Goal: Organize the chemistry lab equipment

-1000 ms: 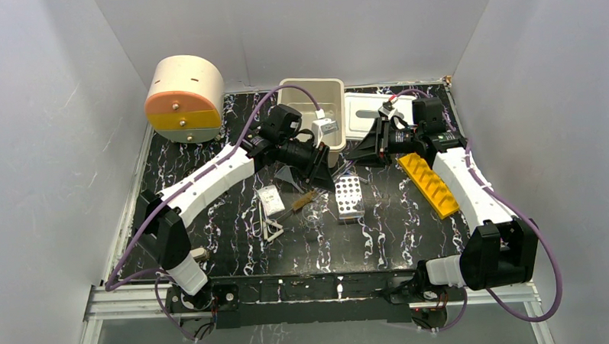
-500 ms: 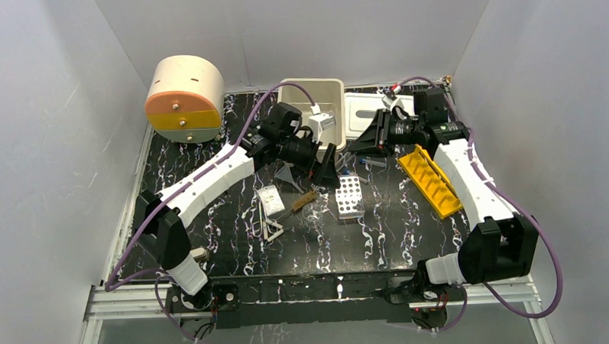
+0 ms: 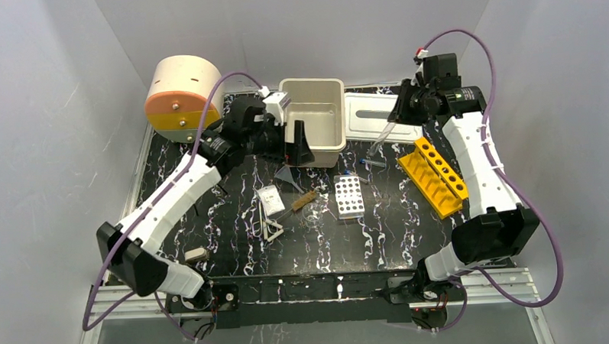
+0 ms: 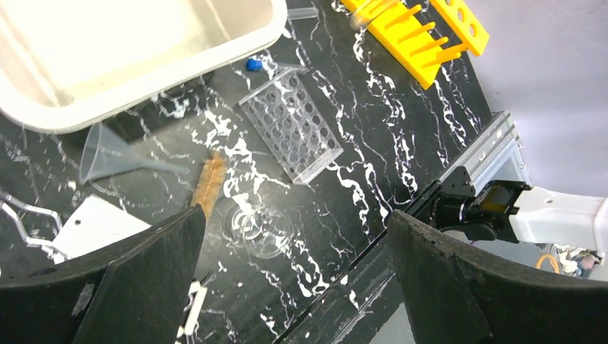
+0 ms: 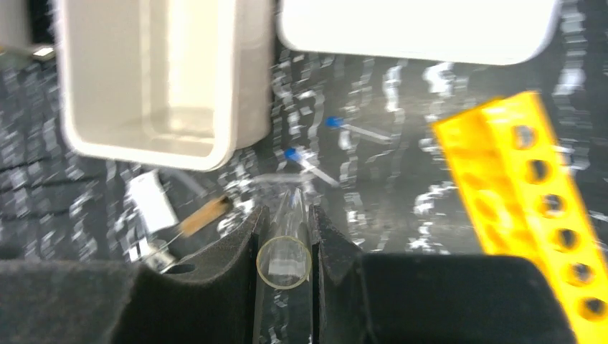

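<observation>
We are holding our left gripper (image 3: 297,139) (image 4: 294,229) with its jaws spread wide and nothing between them, hovering just beside the near left corner of the beige bin (image 3: 316,147) (image 4: 215,54). Under that open gap a wood-handled brush (image 3: 302,201) (image 4: 209,183) is lying on the black marbled table (image 3: 395,230). A grey funnel (image 3: 288,175) (image 4: 107,154) is sitting toward the left finger, and the holed rack (image 3: 349,196) (image 4: 294,125) is lying just past the brush on the other side. A clear packet (image 3: 269,198) and the white triangle frame (image 3: 271,230) are resting nearer our bases than that gripper. We are keeping our right gripper (image 3: 403,112) (image 5: 285,236) raised over the right end of a white lid (image 3: 372,112) (image 5: 416,29). Its jaws are pinching narrowly on a clear tube (image 3: 382,139) (image 5: 285,261), which is hanging down from the fingers with its open mouth toward the wrist camera. The yellow tube rack (image 3: 437,175) (image 5: 538,186) is lying below this gripper and to its right, apart from the tube. Two blue-capped tubes (image 3: 366,161) (image 5: 305,161) are lying on the table beneath the fingers, between the bin and the yellow rack.
</observation>
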Controlling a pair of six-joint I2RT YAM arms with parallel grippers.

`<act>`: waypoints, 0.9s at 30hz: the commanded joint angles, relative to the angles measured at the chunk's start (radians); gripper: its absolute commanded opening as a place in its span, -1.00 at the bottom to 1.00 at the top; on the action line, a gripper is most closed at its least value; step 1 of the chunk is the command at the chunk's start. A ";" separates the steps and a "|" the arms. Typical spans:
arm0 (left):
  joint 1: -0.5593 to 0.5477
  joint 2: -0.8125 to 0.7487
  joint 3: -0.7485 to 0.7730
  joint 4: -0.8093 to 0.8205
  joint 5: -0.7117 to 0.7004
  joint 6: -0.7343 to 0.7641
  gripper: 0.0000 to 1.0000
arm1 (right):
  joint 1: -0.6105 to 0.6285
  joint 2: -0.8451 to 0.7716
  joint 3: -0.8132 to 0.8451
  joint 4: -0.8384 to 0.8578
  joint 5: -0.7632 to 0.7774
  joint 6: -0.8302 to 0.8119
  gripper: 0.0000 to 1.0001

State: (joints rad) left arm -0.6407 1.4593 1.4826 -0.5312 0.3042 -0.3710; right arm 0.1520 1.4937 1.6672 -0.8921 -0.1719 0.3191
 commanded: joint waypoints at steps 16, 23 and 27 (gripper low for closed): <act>0.010 -0.200 -0.215 -0.019 -0.133 -0.144 0.97 | -0.097 0.006 0.011 0.104 0.629 -0.069 -0.52; 0.019 -0.196 -0.213 0.010 -0.221 -0.156 0.97 | -0.128 0.032 -0.051 0.162 0.621 -0.021 -0.52; 0.024 -0.172 -0.200 0.016 -0.210 -0.157 0.97 | -0.138 0.043 -0.055 0.175 0.606 -0.017 -0.53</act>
State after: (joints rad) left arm -0.6266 1.2903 1.2686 -0.5339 0.1196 -0.5217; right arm 0.0269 1.5406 1.6077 -0.7982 0.4198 0.2764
